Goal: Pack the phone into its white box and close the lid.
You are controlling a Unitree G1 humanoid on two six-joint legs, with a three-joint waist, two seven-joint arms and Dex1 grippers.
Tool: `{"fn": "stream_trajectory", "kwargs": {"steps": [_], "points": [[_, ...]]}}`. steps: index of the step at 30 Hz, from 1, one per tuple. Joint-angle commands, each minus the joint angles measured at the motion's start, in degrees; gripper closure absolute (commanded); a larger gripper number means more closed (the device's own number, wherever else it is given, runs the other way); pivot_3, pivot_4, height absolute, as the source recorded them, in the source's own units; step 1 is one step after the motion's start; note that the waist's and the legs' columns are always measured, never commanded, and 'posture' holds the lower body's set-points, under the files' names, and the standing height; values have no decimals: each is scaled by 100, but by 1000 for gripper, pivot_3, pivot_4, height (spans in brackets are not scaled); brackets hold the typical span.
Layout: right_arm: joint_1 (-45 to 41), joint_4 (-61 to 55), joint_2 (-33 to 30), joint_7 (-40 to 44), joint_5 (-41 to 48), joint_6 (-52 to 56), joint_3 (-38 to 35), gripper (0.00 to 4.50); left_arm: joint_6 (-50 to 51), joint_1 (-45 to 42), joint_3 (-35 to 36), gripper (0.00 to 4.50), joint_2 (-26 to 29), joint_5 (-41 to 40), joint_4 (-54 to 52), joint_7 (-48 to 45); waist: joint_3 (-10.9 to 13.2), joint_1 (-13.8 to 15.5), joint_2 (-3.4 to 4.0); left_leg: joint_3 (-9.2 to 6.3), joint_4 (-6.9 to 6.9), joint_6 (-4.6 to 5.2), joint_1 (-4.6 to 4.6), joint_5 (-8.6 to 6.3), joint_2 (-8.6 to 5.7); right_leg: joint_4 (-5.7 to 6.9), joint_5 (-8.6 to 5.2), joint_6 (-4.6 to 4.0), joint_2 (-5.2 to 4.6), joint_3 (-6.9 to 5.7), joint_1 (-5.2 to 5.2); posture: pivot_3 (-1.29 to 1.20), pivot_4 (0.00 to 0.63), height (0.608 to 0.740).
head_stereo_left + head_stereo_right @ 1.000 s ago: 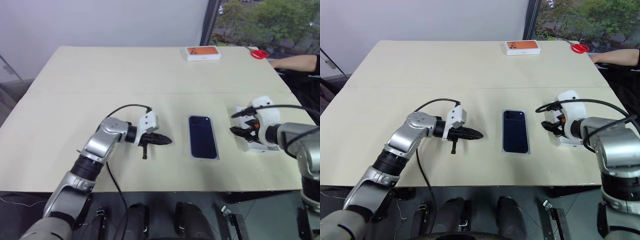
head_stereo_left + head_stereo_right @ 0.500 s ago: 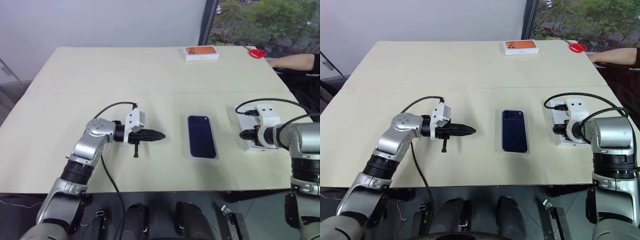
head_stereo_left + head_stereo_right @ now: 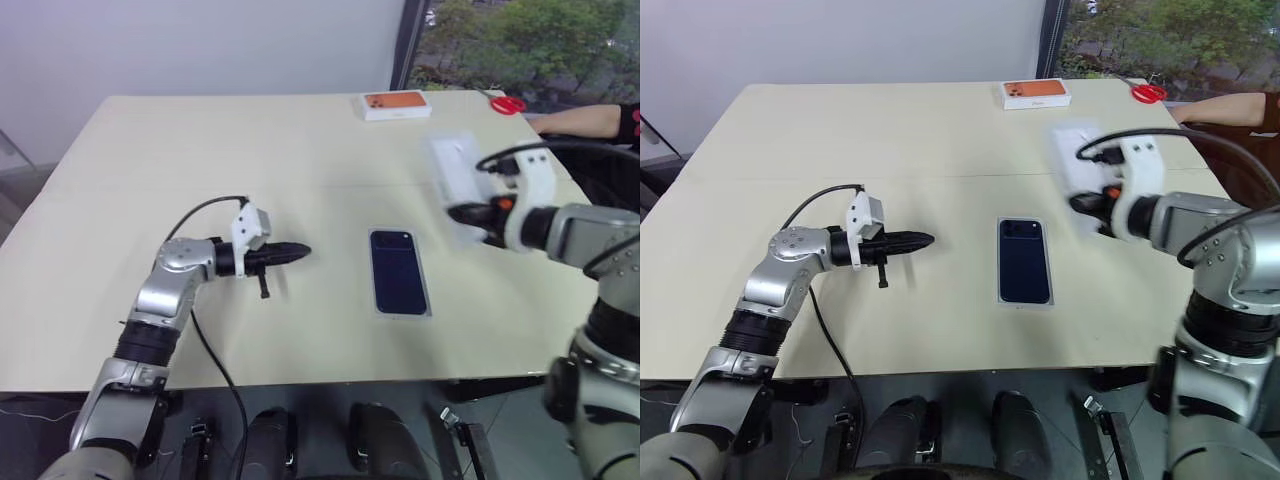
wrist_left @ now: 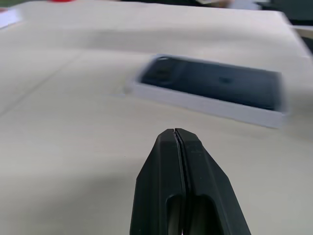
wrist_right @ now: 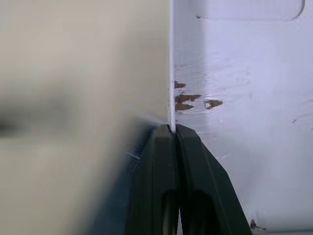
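Beige surface carries everything, largest first. Right arm comes in from the right, its right gripper clamped on the thin wall of the lid, fingers pinched tight with the white edge between them. The lid is lifted off the surface, tilted, blurred, up and to the right of the phone. In the right wrist view its plain white inside shows, with small brown torn spots near the gripper and a rounded recess outline at the far end.

Left arm reaches in from the left, left gripper pressed together, holding nothing, pointing level toward the phone but well apart from it, bare surface between. In the left wrist view the closed fingers aim at the long side of the white box.

The white box sits flat near the surface's middle, between the two grippers, closer to the front edge. It is a shallow white tray, only a thin rim showing around the phone.

The phone lies inside the box, flat, dark navy, glossy, camera cluster at the far corner.

Far edge: orange-topped box, red scissors, and a person's forearm at the right
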Motion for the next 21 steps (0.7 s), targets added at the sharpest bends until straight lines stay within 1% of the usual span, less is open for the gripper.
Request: {"fn": "stream_trajectory", "kwargs": {"steps": [1, 3, 4, 5, 6, 7, 10, 15, 17, 20, 21], "points": [[-11, 1, 767, -1238, 1568, 39, -443, 4428, -141, -167, 185, 4500, 16, -55, 46, 86, 1, 34, 2, 1, 0, 0, -2, 0, -3, 0, 0, 0, -6, 0, -2, 0, 150, 740], [-49, 171, 1316, -2194, 2596, 39, -623, 4428, -185, -213, 188, 4500, 18, -17, 133, 116, 1, 24, 2, 8, 0, -1, -2, 0, -6, 0, 1, -1, -20, 4, -4, 0, 150, 740], [214, 414, 1385, -3517, 4166, -717, -262, 4428, -214, -227, 182, 4500, 18, 9, 170, 123, 1, 26, 2, 10, 0, -1, -3, 1, -6, 1, 1, -1, -21, 5, -6, 0, 150, 740], [483, 546, 1294, -4704, 5599, -1554, 197, 4428, -233, -234, 178, 4500, 16, 25, 192, 127, 1, 41, 2, 9, 0, -2, -4, 1, -6, 2, 1, -1, -25, 5, -7, 0, 150, 740], [706, 594, 1259, -5652, 6654, -2261, 584, 4428, -249, -241, 174, 4500, 15, 38, 210, 134, 1, 48, 2, 8, -1, -2, -4, 1, -6, 0, 1, -2, -30, 4, -7, 0, 150, 740], [922, 550, 1349, -6320, 7234, -2792, 877, 4428, -266, -240, 172, 4500, 14, 46, 225, 140, 1, 45, 2, 8, -3, -3, -4, 1, -7, -3, 1, -2, -35, 3, -8, 0, 150, 740], [1437, 204, 1826, -7270, 7398, -3595, 1319, 4428, -289, -222, 149, 4500, -11, 71, 217, 163, 1, -25, 2, 19, -4, -3, -6, 2, -14, -6, 0, -2, -40, 9, -7, 0, 150, 740], [2062, -155, 2386, -8229, 7398, -4305, 1581, 4428, -292, -222, 79, 4500, -93, 114, 184, 184, 1, -58, 2, 20, -1, -1, -4, 1, -11, -3, 0, -1, -19, 12, -6, 0, 150, 740], [2262, -130, 2441, -8508, 7398, -4423, 1514, 4428, -301, -258, 17, 4500, -163, 138, 196, 171, 1, -52, 2, 19, -2, -1, -4, 1, -9, -3, 0, 0, -17, 11, -6, 0, 150, 740], [2344, -87, 2411, -8713, 7398, -4500, 1407, 4428, -315, -273, -77, 4500, -254, 172, 173, 127, 1, -46, 2, 20, -1, 0, -4, 1, -10, -4, 0, 0, -17, 12, -5, 0, 150, 740], [2355, -60, 2375, -8739, 7398, -4520, 1324, 4187, -326, -276, -161, 4500, -312, 194, 147, 105, 1, -38, 2, 19, -1, 0, -2, 1, -10, -5, 0, 0, -17, 12, -2, 0, 150, 740]]}}
